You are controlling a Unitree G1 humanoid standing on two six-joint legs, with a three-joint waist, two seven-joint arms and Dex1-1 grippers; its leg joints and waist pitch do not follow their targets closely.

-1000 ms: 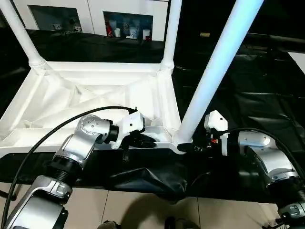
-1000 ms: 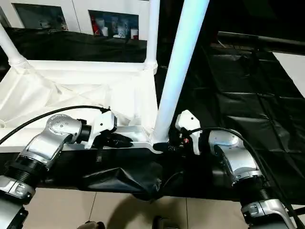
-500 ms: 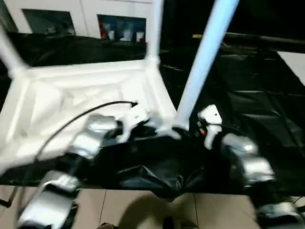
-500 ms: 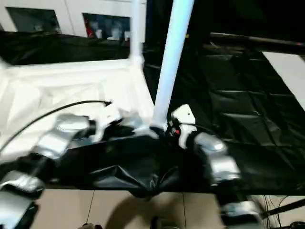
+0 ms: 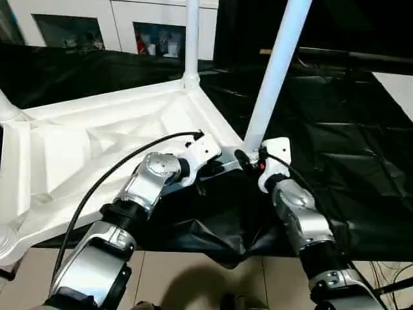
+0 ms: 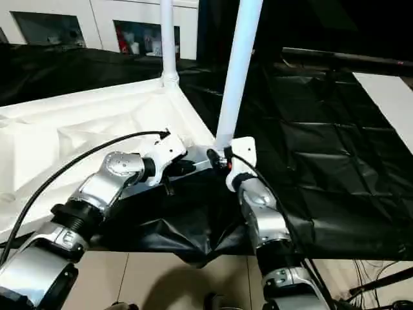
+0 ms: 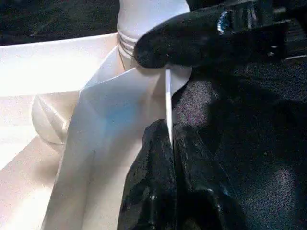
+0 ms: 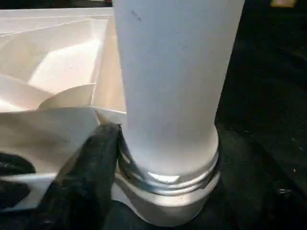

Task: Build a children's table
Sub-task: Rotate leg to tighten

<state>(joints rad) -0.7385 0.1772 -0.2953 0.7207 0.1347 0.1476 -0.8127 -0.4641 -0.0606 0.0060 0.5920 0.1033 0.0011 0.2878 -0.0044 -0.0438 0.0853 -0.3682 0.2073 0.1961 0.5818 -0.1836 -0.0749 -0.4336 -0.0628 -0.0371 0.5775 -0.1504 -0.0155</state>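
- The children's table (image 5: 97, 139) lies upside down on a black sheet (image 5: 335, 148), its ribbed underside facing up across the left and centre of the head views. This is presumably so the corner sockets are open for the legs.
- The top sits skewed, with one corner pointing toward the lower centre of the frame, between the two arms.
- At that near corner a leg (image 5: 276, 71) stands in its socket (image 8: 168, 191), rising toward the upper centre-right of the frame with a slight lean. In the right wrist view its threaded foot meets the socket collar, and a few thread rings show above the rim, so it may not be fully seated.
- A second leg (image 5: 191, 35) stands at the far corner, upper centre of the frame. A third socket base (image 5: 6, 110) shows at the left edge, and another socket (image 5: 5, 242) at the lower left.
- The left gripper (image 7: 170, 139) has its two black fingers pressed together on the thin edge wall of the tabletop, just beside the near socket. The pinch looks meant to steady the top against twisting.
- The right gripper (image 5: 248, 157) sits at the foot of the near leg with its fingers spread around it. One finger (image 8: 88, 158) lies against the collar; whether both fingers bear on the leg cannot be told.
- White cabinets (image 5: 110, 26) stand behind, at the upper left.
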